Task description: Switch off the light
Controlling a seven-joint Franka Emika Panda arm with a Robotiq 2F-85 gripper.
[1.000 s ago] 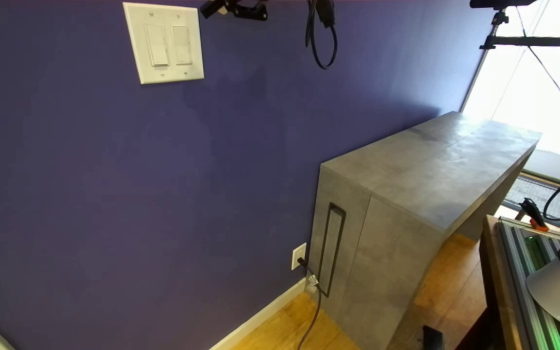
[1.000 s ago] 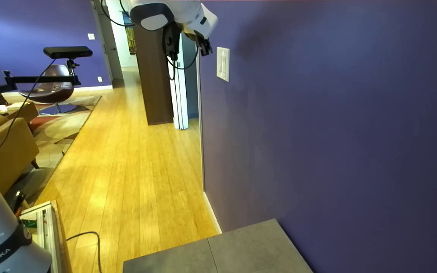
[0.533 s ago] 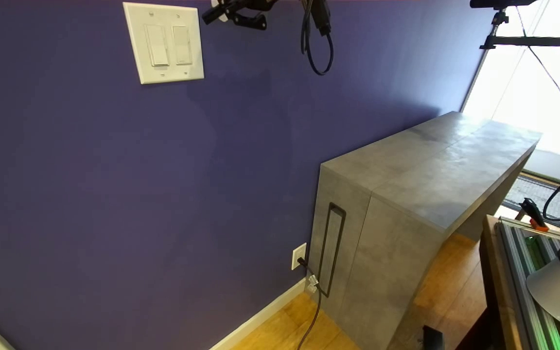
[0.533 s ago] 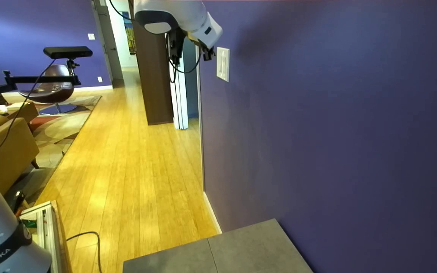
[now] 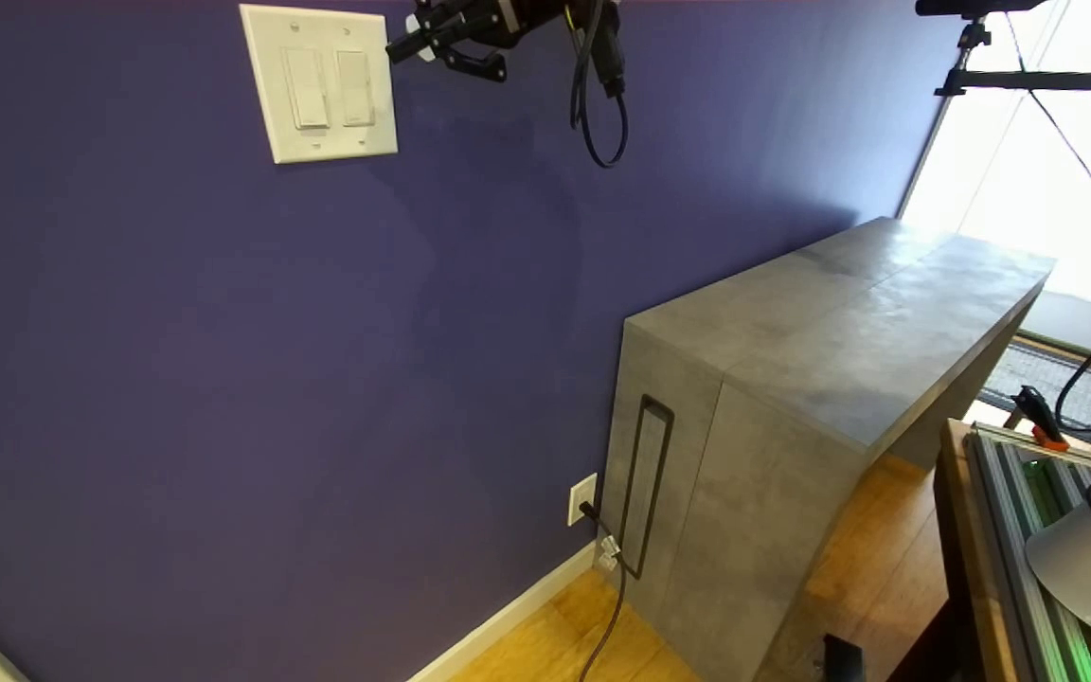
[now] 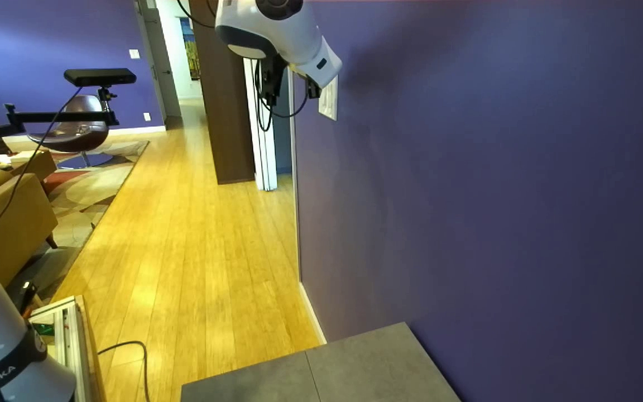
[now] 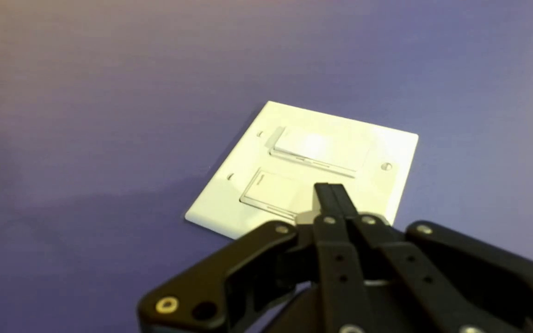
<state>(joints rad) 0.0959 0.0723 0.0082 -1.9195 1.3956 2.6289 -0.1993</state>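
The switch is a white wall plate (image 5: 332, 90) with two tall rocker paddles on the purple wall. In an exterior view the plate (image 6: 329, 106) is partly covered by my wrist and gripper. In the wrist view the plate (image 7: 294, 169) lies tilted, with an upper paddle (image 7: 326, 148) and a lower paddle (image 7: 275, 189). My gripper (image 7: 330, 185) is shut, its black fingertips together with nothing between them. The tips overlap the right end of the lower paddle; I cannot tell whether they touch. My gripper (image 5: 396, 51) appears by the plate's right edge in an exterior view.
A grey desk (image 5: 830, 322) stands against the wall, below and to the right of the plate. A small socket plate (image 5: 581, 493) with a cable sits low beside it. A black cable loop (image 5: 602, 161) hangs from my wrist. A camera (image 6: 101, 77) stands on a bar.
My gripper has moved lower and closer to the switch plate. In an exterior view my wrist has come down and right and now covers part of the plate. The plate has not moved.
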